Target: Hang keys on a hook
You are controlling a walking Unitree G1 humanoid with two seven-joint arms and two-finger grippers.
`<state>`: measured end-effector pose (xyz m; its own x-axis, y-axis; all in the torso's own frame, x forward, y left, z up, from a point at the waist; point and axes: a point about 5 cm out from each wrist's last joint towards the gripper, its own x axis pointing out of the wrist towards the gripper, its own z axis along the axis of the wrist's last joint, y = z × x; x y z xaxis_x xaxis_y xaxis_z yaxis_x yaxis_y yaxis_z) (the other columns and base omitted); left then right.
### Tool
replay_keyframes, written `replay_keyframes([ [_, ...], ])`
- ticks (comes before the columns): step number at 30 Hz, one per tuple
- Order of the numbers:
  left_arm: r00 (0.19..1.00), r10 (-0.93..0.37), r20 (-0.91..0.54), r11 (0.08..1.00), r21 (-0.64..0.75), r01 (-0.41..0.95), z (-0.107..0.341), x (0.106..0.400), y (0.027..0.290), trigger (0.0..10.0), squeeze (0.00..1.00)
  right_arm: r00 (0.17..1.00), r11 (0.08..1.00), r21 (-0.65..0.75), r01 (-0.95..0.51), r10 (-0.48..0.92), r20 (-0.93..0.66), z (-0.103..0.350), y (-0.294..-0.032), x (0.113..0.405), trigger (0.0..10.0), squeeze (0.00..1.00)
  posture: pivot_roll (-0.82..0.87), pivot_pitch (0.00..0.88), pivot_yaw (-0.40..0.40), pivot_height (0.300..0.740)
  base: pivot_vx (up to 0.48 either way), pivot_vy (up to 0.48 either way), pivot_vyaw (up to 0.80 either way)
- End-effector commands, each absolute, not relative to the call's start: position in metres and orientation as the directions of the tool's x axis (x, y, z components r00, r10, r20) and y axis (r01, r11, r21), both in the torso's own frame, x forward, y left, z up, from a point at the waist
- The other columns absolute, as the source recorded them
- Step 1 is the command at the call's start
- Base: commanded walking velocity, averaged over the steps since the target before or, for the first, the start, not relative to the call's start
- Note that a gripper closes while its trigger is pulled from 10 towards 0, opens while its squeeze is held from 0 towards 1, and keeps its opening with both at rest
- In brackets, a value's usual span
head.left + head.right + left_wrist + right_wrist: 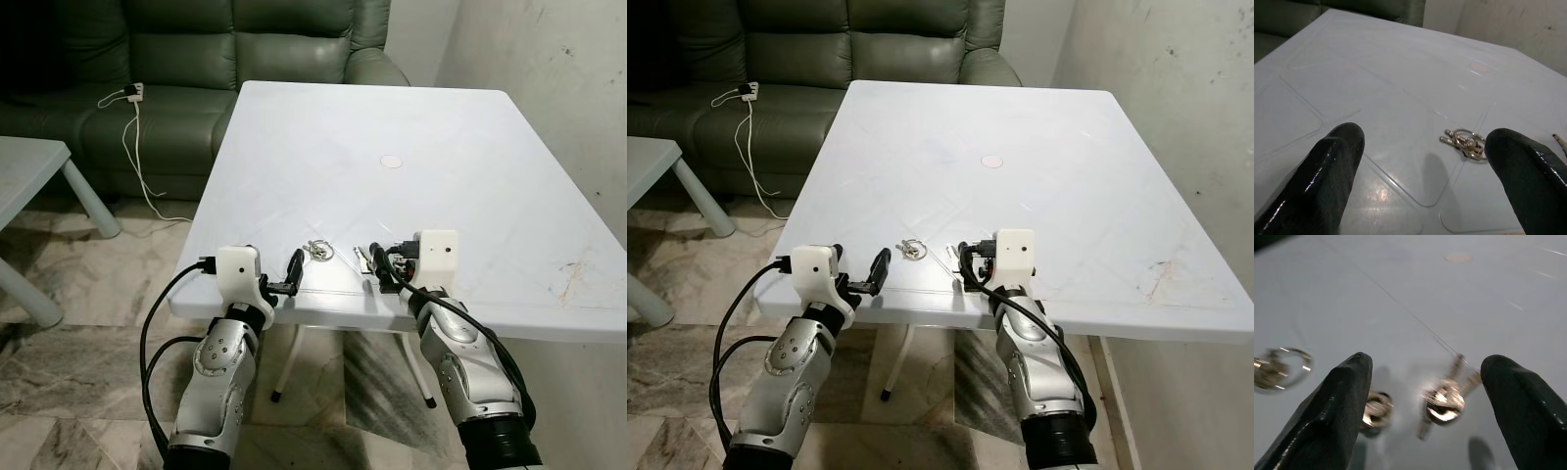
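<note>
A small silver key ring [316,250] lies near the front edge of the white table [392,117]. My left gripper [292,274] hovers at that edge just short of it, open, and the ring [1466,142] sits ahead of its fingers [1332,166], nearer one of them. A second bunch of silver keys [1442,404] lies a little to the right on the table. My right gripper [380,266] is open just above this bunch, its fingers [1518,406] on either side of the keys without touching. The first ring [1278,367] lies off to one side of it.
A faint round mark [392,162] sits mid-table. A dark green sofa [196,59] with a white charger and cable [132,93] stands behind the table. A low pale side table [29,166] is at the left, and a wall [568,59] runs along the right.
</note>
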<state>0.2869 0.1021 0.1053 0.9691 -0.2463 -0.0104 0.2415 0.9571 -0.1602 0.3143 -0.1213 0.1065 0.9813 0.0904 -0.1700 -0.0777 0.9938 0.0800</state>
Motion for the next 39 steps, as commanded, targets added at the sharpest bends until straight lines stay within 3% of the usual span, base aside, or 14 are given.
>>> replay_keyframes([
  [1, 0.967, -0.254, -0.007, 0.957, -0.148, 0.250, 0.108, 0.285, 0.100, 10.0, 0.00, 0.979, 0.997, 0.054, -0.051, 0.060, -0.196, 0.104, -0.122, 0.312, 10.0, 0.00, -0.05, 0.075, -0.073, 0.740, 0.000, 0.000, 0.00],
  [10, 0.969, -0.246, -0.012, 0.958, -0.153, 0.242, 0.108, 0.282, 0.099, 10.0, 0.00, 0.967, 1.000, 0.026, -0.018, 0.024, -0.254, 0.097, -0.119, 0.311, 9.8, 0.00, -0.04, 0.069, -0.088, 0.740, 0.000, 0.000, 0.00],
  [12, 0.969, -0.245, -0.013, 0.958, -0.153, 0.240, 0.107, 0.282, 0.099, 10.0, 0.00, 0.967, 1.000, 0.026, -0.015, 0.022, -0.256, 0.097, -0.119, 0.310, 9.3, 0.00, -0.04, 0.069, -0.088, 0.740, 0.000, 0.000, 0.00],
  [13, 0.970, -0.243, -0.015, 0.959, -0.154, 0.238, 0.107, 0.282, 0.099, 10.0, 0.00, 0.965, 1.000, 0.020, -0.013, 0.018, -0.260, 0.097, -0.118, 0.309, 7.7, 0.00, -0.04, 0.069, -0.090, 0.740, 0.000, 0.000, 0.00],
  [14, 0.970, -0.242, -0.016, 0.959, -0.155, 0.237, 0.107, 0.281, 0.099, 10.0, 0.00, 0.965, 1.000, 0.015, -0.013, 0.016, -0.262, 0.096, -0.118, 0.309, 7.7, 0.00, -0.04, 0.069, -0.090, 0.740, 0.000, 0.000, 0.00],
  [16, 0.971, -0.240, -0.016, 0.959, -0.158, 0.235, 0.107, 0.280, 0.099, 10.0, 0.00, 0.964, 1.000, 0.020, -0.014, 0.019, -0.265, 0.096, -0.118, 0.308, 3.7, 0.00, -0.04, 0.072, -0.092, 0.740, 0.000, 0.000, 0.00],
  [19, 0.971, -0.238, -0.018, 0.960, -0.158, 0.233, 0.107, 0.280, 0.099, 10.0, 0.00, 0.964, 1.000, 0.021, -0.011, 0.016, -0.265, 0.096, -0.118, 0.308, 3.7, 0.00, -0.04, 0.075, -0.092, 0.740, 0.000, 0.000, 0.00],
  [20, 0.971, -0.238, -0.019, 0.960, -0.158, 0.232, 0.107, 0.280, 0.099, 10.0, 0.00, 0.964, 1.000, 0.019, -0.010, 0.015, -0.265, 0.096, -0.118, 0.307, 1.2, 0.00, -0.04, 0.075, -0.092, 0.740, 0.000, 0.000, 0.00],
  [21, 0.971, -0.237, -0.019, 0.960, -0.158, 0.231, 0.107, 0.280, 0.100, 10.0, 0.00, 0.964, 1.000, 0.018, -0.008, 0.012, -0.265, 0.097, -0.117, 0.307, 1.0, 0.00, -0.04, 0.078, -0.092, 0.740, 0.000, 0.000, 0.00],
  [22, 0.971, -0.237, -0.020, 0.960, -0.157, 0.231, 0.107, 0.280, 0.100, 10.0, 0.00, 0.964, 1.000, 0.018, -0.006, 0.010, -0.266, 0.097, -0.117, 0.307, 2.2, 0.00, -0.04, 0.080, -0.091, 0.740, 0.000, 0.000, 0.00],
  [23, 0.971, -0.236, -0.020, 0.960, -0.157, 0.230, 0.107, 0.280, 0.100, 10.0, 0.00, 0.964, 1.000, 0.018, -0.005, 0.010, -0.267, 0.097, -0.117, 0.307, 2.2, 0.00, -0.04, 0.080, -0.091, 0.740, 0.000, 0.000, 0.00],
  [24, 0.972, -0.235, -0.020, 0.961, -0.158, 0.229, 0.107, 0.280, 0.100, 10.0, 0.00, 0.963, 1.000, 0.015, -0.003, 0.007, -0.268, 0.097, -0.117, 0.308, 4.1, 0.00, -0.04, 0.080, -0.091, 0.740, 0.000, 0.000, 0.00],
  [26, 0.972, -0.234, -0.019, 0.961, -0.158, 0.228, 0.108, 0.280, 0.100, 10.0, 0.00, 0.962, 1.000, 0.016, 0.000, 0.005, -0.271, 0.097, -0.116, 0.308, 10.0, 0.00, -0.04, 0.079, -0.091, 0.740, 0.000, 0.000, 0.00],
  [39, 0.973, -0.228, -0.022, 0.962, -0.156, 0.222, 0.109, 0.280, 0.101, 10.0, 0.00, 0.965, 0.997, 0.071, 0.006, 0.013, -0.263, 0.098, -0.104, 0.311, 10.0, 0.00, -0.03, 0.092, -0.088, 0.740, 0.000, 0.000, 0.00],
])
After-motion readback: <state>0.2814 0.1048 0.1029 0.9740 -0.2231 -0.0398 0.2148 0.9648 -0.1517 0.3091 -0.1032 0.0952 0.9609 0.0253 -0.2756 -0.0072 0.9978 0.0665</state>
